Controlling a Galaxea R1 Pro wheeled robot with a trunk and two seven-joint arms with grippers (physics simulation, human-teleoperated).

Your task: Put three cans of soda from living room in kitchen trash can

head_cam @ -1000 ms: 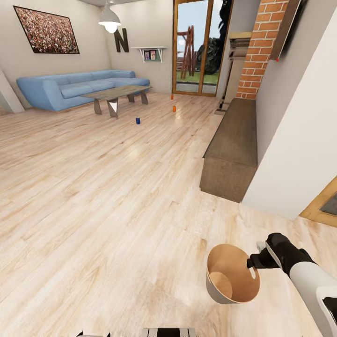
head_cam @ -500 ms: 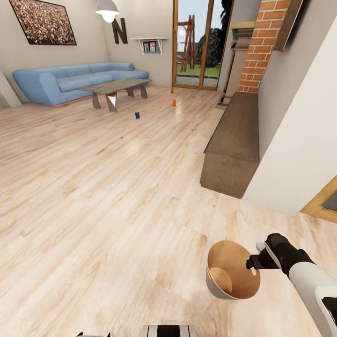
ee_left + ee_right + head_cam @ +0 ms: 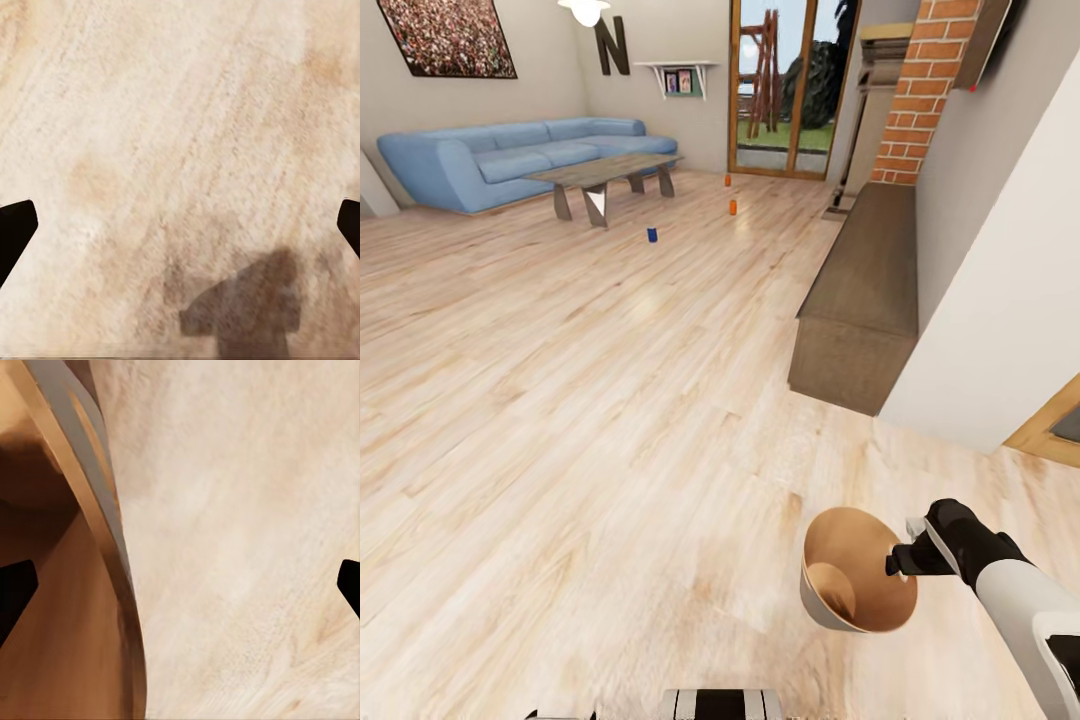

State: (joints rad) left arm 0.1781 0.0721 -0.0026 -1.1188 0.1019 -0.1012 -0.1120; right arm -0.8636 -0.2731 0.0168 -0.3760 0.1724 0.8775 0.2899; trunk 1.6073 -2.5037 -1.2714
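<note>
Right claw on trash can rim

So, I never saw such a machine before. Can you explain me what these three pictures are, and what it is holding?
It is a simulated wheeled robot with two arms. The large picture comes from a camera on its head, looking forward and down. The two others come from cameras on its wrists, looking along the fingers.

The right gripper is open around the rim of a small bin, not holding it; the bin is tilted, copper-brown inside. The left gripper is open above bare wood floor.

Far ahead stand a blue sofa and a low table. On the floor near them stand three small cans: one blue can and two orange cans.
</note>
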